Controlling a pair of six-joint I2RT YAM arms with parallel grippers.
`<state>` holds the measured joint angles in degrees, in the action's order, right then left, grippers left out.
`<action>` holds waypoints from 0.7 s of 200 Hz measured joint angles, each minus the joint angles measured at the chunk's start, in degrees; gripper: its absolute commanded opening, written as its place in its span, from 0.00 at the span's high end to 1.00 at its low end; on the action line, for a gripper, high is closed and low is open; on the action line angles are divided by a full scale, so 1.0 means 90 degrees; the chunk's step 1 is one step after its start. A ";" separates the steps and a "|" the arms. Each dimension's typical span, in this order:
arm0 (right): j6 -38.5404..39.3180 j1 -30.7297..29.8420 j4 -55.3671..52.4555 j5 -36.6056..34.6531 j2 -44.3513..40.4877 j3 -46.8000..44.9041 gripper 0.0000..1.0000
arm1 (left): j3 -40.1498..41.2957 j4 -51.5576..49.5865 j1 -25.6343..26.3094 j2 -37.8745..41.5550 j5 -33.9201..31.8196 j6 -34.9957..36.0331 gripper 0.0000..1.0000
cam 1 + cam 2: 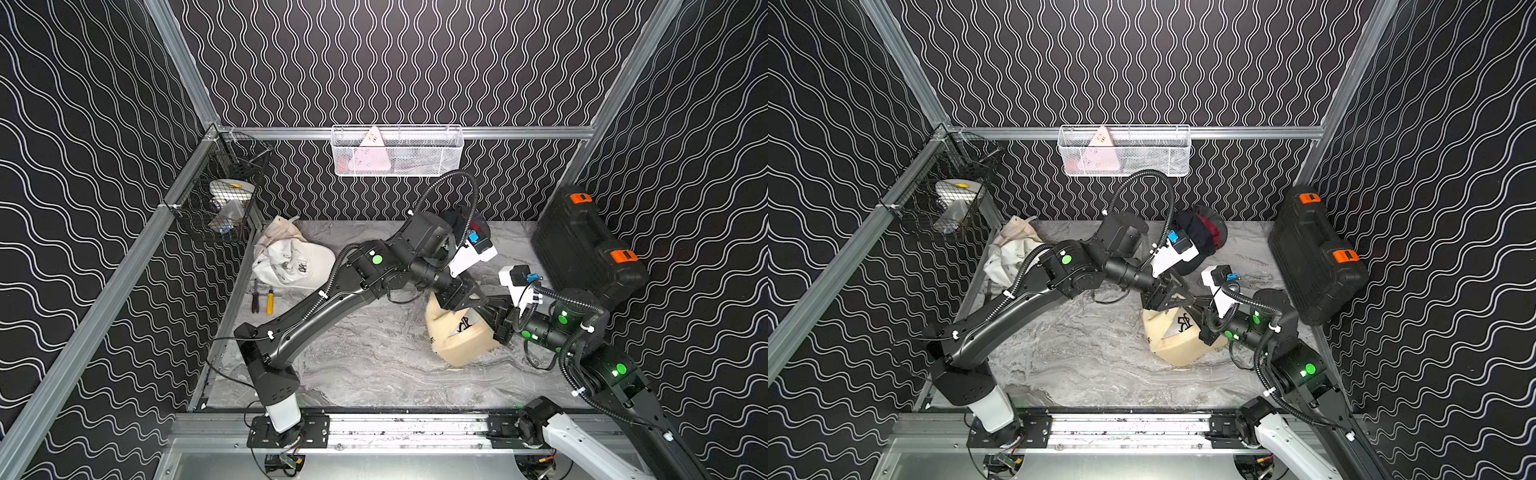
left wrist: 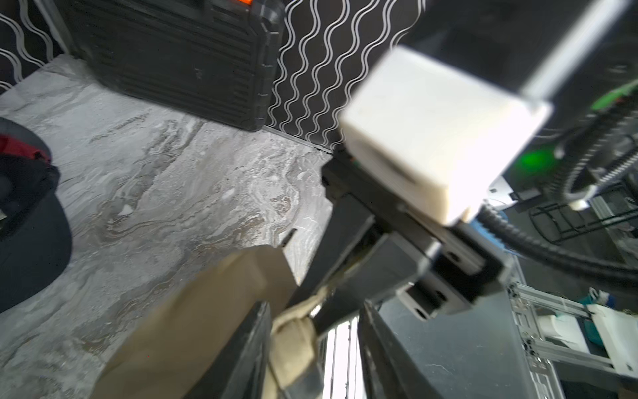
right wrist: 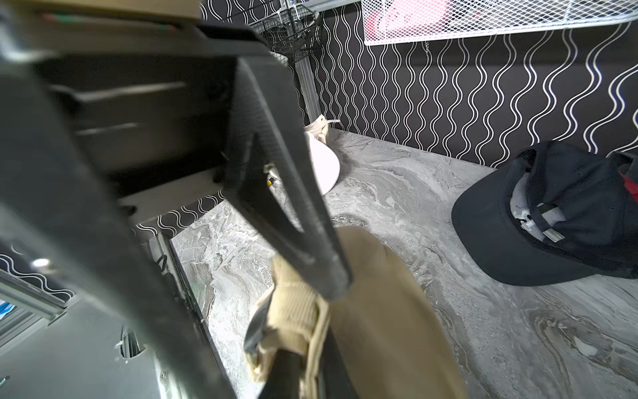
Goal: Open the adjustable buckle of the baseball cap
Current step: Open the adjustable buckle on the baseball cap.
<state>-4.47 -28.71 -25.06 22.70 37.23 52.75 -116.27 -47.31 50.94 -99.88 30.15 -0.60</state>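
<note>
Top view: left arm [image 1: 332, 307] reaches across to the cap [image 1: 461, 345].

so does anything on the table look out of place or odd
The navy cap at the back lies upside down, lining showing; the white cap is crumpled at the far left. Nothing looks spilled.

Free tabletop [image 1: 365, 365] before tan cap [image 1: 461, 349]
</note>
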 measured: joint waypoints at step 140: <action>0.0000 -0.0012 -0.0153 -0.0083 -0.0039 -0.0010 0.96 | -0.0238 -0.0284 0.0002 -0.0153 -0.0138 0.0219 0.93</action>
<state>-4.47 -28.82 -26.44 21.96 36.88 52.66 -118.41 -49.87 50.96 -101.25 28.91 1.37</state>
